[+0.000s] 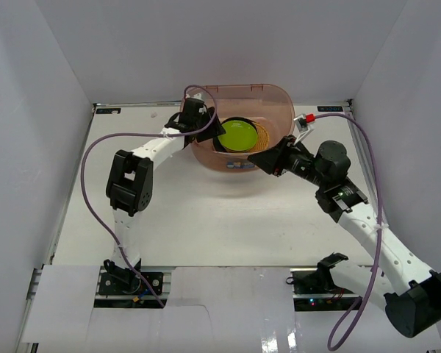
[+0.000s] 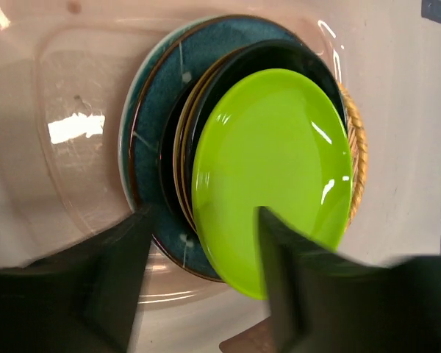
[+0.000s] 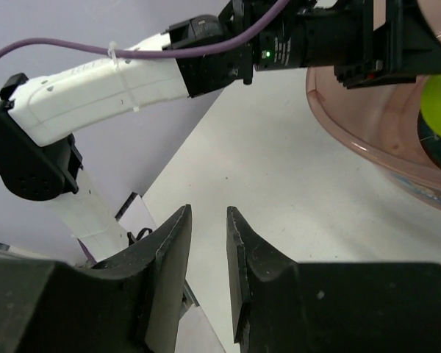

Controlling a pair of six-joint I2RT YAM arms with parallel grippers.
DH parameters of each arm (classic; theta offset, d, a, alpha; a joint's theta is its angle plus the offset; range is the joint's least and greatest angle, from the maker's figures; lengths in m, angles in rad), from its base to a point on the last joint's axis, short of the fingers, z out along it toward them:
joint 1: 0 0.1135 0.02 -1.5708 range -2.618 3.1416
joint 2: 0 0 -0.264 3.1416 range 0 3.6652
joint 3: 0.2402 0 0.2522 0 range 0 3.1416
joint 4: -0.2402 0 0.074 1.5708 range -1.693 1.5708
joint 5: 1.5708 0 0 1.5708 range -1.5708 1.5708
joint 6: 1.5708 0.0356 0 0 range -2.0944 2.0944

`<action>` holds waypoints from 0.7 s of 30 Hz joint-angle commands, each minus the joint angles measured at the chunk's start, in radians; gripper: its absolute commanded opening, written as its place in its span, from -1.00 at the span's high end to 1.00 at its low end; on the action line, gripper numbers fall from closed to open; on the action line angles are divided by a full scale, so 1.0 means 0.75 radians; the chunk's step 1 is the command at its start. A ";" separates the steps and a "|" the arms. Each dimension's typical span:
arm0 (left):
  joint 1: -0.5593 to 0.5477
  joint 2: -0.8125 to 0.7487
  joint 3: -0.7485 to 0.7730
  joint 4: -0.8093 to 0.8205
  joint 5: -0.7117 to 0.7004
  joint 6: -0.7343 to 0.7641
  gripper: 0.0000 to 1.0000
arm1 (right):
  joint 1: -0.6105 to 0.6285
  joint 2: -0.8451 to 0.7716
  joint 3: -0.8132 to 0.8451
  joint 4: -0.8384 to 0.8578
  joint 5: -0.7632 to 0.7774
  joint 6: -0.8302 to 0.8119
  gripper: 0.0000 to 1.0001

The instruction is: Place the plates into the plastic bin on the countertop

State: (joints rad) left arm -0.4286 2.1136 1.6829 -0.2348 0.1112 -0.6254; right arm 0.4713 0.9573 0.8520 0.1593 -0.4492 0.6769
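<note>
Nearest the bases, your right gripper (image 3: 207,220) hangs over the countertop (image 3: 294,213) just beside the plastic bin (image 3: 367,125). Its jaws are drawn to a narrow slit with nothing between them. Farther back, your left gripper (image 2: 202,220) hovers at the bin's left rim, spread wide and empty. Its fingers (image 2: 95,287) frame the near edge of the lime green plate (image 2: 272,169). That plate tops the stack of plates (image 2: 169,88) lying in the bin.

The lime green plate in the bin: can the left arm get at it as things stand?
Probably yes. The left tool hangs open right above the lime green plate, which lies on top of the stack in the open plastic bin, with nothing over it.
</note>
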 commanded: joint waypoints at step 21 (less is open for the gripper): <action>-0.003 -1.433 -0.774 0.127 0.077 0.112 -0.96 | 0.137 -0.399 -0.389 -0.286 0.876 -0.307 -0.80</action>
State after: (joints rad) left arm -0.4274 1.1862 1.2537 -0.1299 0.1081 -0.5545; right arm 0.5720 0.7368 0.6010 -0.0086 0.0006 0.4873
